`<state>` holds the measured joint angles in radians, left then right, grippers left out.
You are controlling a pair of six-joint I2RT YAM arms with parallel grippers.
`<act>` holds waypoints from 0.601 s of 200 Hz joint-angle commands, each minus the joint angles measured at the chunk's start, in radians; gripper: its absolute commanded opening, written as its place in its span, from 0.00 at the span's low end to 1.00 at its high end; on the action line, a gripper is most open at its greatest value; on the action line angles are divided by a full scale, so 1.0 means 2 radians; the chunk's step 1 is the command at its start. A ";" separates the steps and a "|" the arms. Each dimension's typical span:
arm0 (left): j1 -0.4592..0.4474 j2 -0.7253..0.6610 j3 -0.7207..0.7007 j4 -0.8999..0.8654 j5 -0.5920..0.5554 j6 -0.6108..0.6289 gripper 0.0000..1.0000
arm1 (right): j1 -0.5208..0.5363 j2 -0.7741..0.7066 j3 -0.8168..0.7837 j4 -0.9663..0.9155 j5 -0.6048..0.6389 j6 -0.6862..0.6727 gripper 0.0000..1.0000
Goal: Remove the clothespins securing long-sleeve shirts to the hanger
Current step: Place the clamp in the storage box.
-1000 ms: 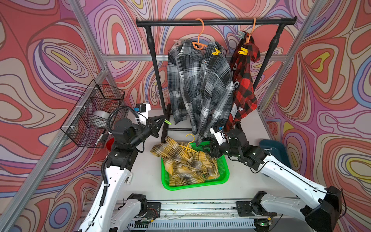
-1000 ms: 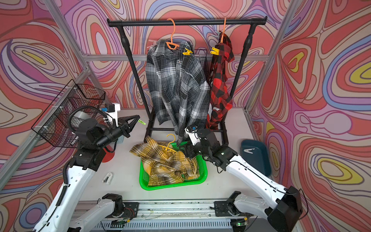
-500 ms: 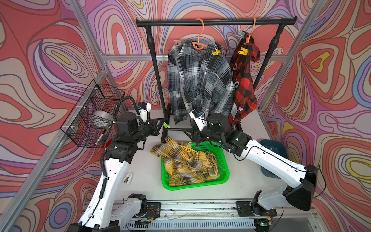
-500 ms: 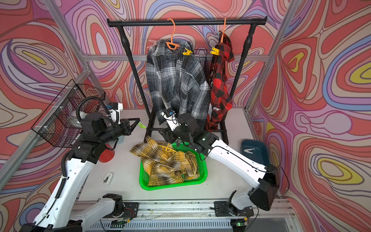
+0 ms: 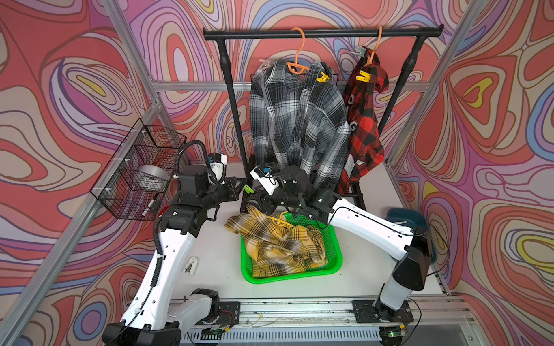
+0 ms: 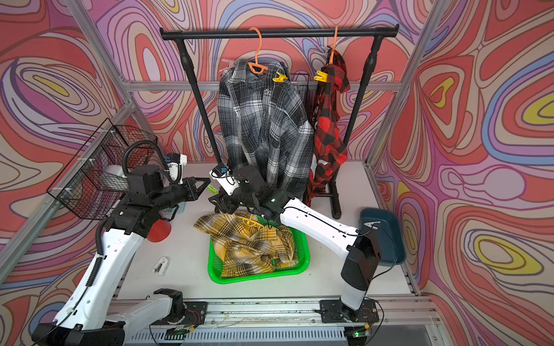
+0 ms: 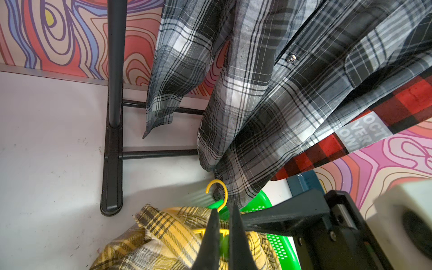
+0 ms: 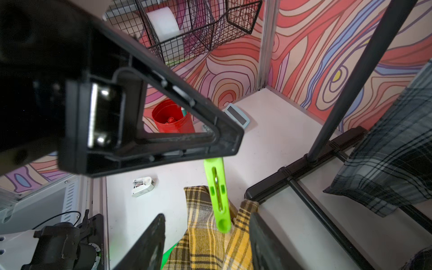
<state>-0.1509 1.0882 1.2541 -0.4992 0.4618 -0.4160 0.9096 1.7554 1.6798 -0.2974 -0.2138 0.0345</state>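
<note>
Left jaws: closed on the green pin [image 8: 217,187], which sticks out past the tips of my left gripper [image 7: 223,209]
Right jaws: my right gripper [image 8: 207,217] is open, with a finger [image 8: 149,243] on each side of the green pin's free end and a gap both ways
Meeting point: I see both grippers nose to nose by the rack's foot [image 5: 244,206], above a corner of the yellow shirt [image 5: 278,239]
Yellow shirt: crumpled in the green basket [image 5: 334,263], one corner spilling over the rim onto the table [image 5: 209,245], with a yellow hanger [image 5: 278,220] lying on top
Grey shirt [image 5: 296,125]: hangs from the rail [image 5: 323,32] on an orange hanger [image 5: 296,64], with a yellow pin [image 5: 323,78] clipped at its shoulder
Red shirt [image 5: 364,119]: bunched on the next orange hanger [image 5: 378,42], a second yellow pin [image 5: 363,76] on it and a pale pin [image 5: 358,52] higher up by the hook
Off to my left: a wire basket [image 5: 132,179] on the frame
</note>
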 commanded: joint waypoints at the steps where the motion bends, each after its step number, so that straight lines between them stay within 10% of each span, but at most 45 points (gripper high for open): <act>1: -0.003 0.002 0.016 -0.017 -0.004 0.004 0.00 | 0.001 0.026 0.024 0.014 0.005 -0.005 0.58; 120: -0.002 0.004 0.012 -0.030 -0.007 0.017 0.00 | 0.002 0.057 0.057 0.012 0.043 -0.015 0.54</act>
<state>-0.1509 1.0893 1.2610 -0.5339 0.4587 -0.4042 0.9096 1.8629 1.7679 -0.2825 -0.1497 0.0193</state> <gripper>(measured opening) 0.048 0.555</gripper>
